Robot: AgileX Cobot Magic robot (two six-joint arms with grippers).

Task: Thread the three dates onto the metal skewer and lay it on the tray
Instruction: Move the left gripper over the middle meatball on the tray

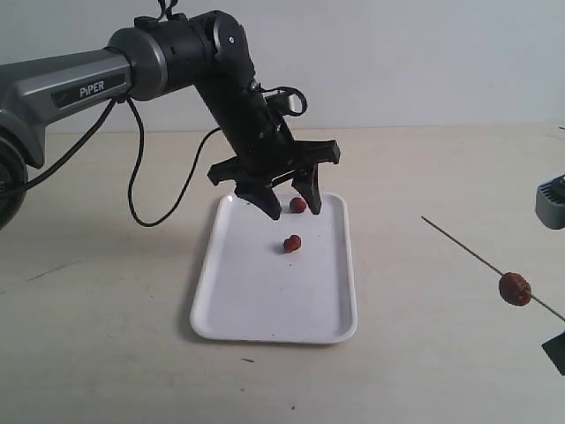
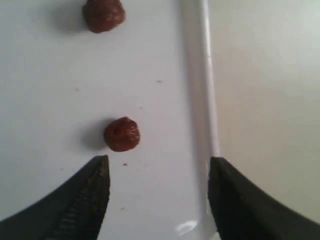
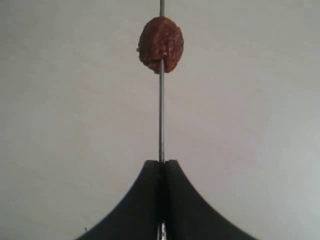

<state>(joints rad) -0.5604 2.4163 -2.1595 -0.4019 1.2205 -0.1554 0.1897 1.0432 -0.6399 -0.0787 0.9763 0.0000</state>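
The white tray (image 1: 265, 309) lies mid-table with two dates on it. One date (image 1: 298, 205) (image 2: 121, 134) lies by its far right rim (image 2: 205, 75), the other date (image 1: 292, 244) (image 2: 103, 14) nearer the middle. My left gripper (image 1: 287, 199) (image 2: 157, 165) hangs open over the tray's far end. The near date lies just past one fingertip (image 2: 97, 182), touching neither finger. At the right, my right gripper (image 3: 161, 162) is shut on the metal skewer (image 1: 459, 245) (image 3: 161, 115), held above the table. A third date (image 1: 515, 289) (image 3: 161, 45) is threaded on it.
A black cable (image 1: 135, 190) from the left arm loops over the beige table left of the tray. A grey part (image 1: 552, 201) shows at the right edge. Bare table separates the tray from the skewer.
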